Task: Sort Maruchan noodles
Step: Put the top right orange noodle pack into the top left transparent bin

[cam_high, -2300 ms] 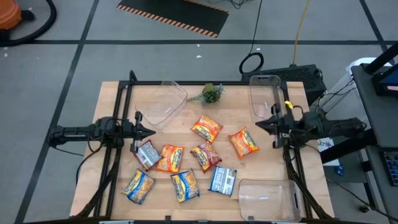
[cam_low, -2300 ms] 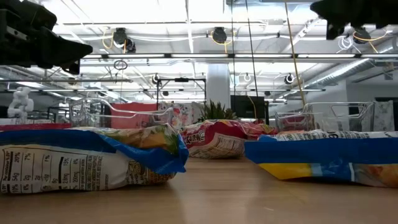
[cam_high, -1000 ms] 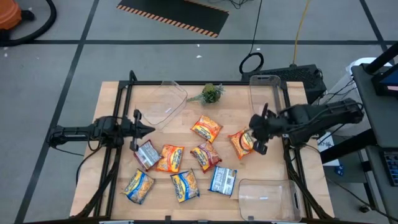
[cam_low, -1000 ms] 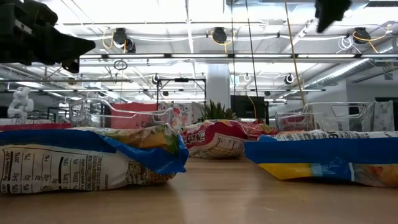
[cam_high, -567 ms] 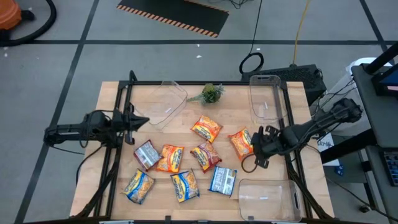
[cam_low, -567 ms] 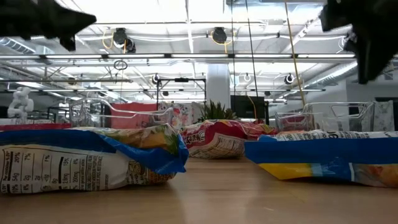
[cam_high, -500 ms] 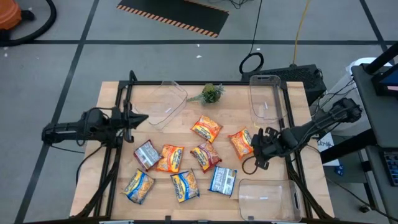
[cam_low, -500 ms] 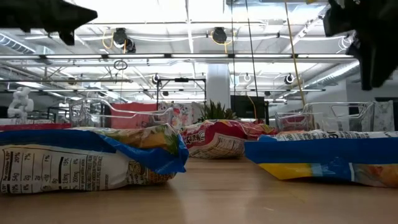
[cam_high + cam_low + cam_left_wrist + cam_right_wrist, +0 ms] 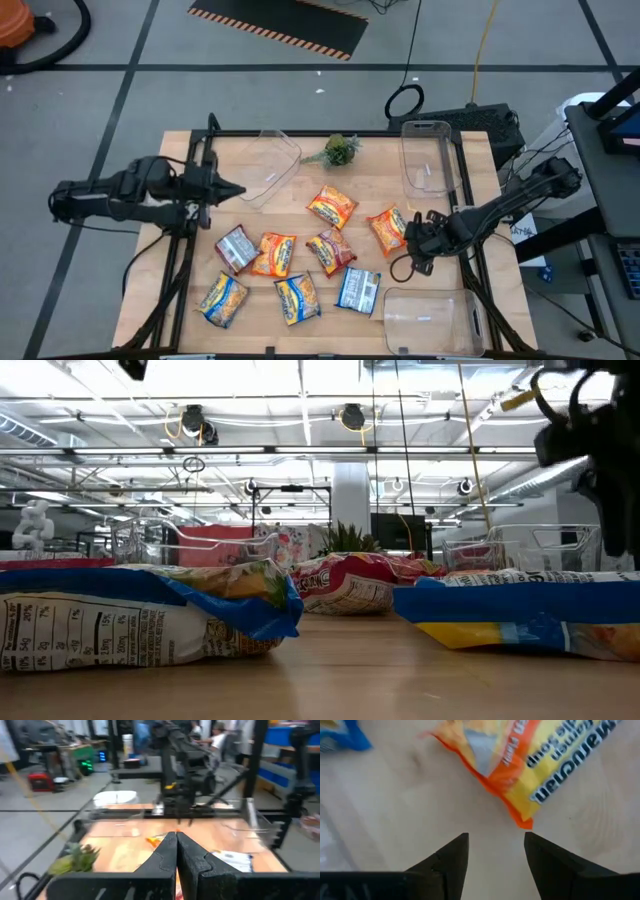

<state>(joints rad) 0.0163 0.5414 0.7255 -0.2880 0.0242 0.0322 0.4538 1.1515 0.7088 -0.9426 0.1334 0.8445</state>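
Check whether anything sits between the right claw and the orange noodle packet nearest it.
Nothing visible does. The right claw is open, low over bare table, with the corner of the orange packet just ahead of its fingertips and only wood between. From above, the packet lies beside that claw; other packets lie farther off.

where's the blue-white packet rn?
High view: the blue-white packet lies near the table's front edge, right of centre, between a yellow-and-blue packet and the front-right clear bin.
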